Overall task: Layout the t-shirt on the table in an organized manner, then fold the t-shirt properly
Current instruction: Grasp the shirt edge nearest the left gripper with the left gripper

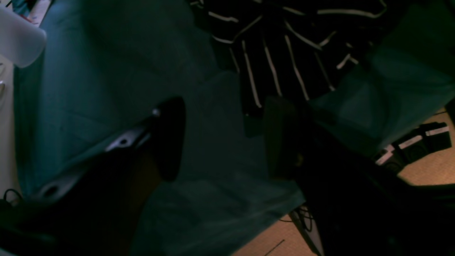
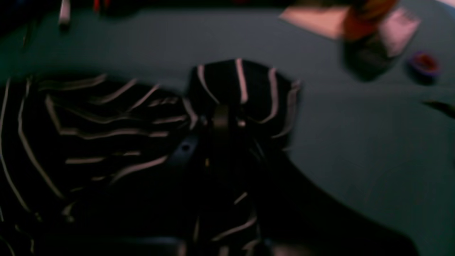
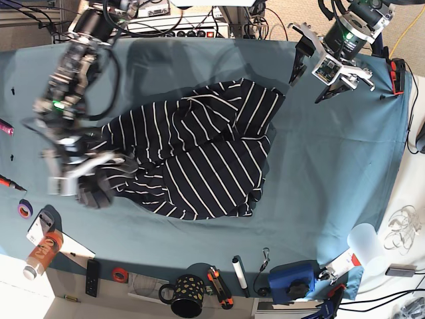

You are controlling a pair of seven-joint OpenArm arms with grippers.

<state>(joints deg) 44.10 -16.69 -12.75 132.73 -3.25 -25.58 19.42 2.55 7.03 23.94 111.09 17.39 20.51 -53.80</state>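
My right gripper (image 3: 93, 174) pinching t-shirt (image 3: 192, 159) left edge; should pull outward slow, low over table (image 3: 332, 153). Left gripper (image 3: 317, 68) jaws half open, holding nothing.

Black jointed arms, silver brackets with screw holes, green indicator lights.

The t-shirt (image 3: 192, 159) is soft, matt knit cloth, dark navy with thin white stripes, lying in rumpled folds. The table (image 3: 332, 166) is covered with plain teal cloth, matt and lightly creased. The left pincer (image 1: 224, 138) has matt black fingers on bare metal brackets. The mug (image 3: 187, 296) looks glossy.
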